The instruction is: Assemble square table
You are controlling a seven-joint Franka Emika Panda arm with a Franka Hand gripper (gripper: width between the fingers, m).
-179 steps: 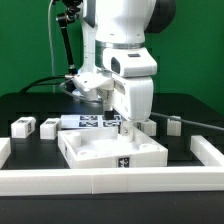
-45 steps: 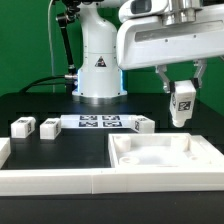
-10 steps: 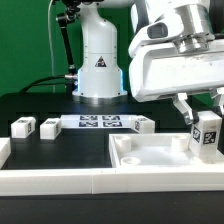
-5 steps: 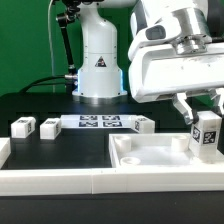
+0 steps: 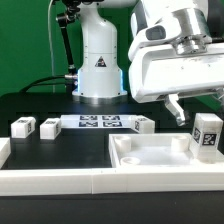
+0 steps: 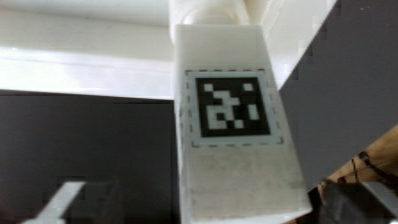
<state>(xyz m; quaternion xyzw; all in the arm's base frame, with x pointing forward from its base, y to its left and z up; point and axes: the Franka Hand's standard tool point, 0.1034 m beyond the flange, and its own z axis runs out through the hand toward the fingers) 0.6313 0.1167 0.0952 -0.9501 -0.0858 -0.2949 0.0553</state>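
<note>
One large white arm [image 5: 170, 55] fills the exterior view's right. Below it, your square tabletop [image 5: 150, 160] lies on the black table [image 5: 70, 150], against the long white border wall [image 5: 55, 182]. Behind it, the marker board [image 5: 100, 122] lies flat. Your gripper [image 5: 204, 118] looks open: its visible finger [image 5: 174, 108] stands apart from the upright leg [image 5: 207, 136] at the tabletop's end on the exterior view's right. You cannot tell whether that leg is seated. Its tag [image 6: 231, 105] fills the middle of the wrist view. Three more legs [image 5: 22, 127] lie near the marker board.
</note>
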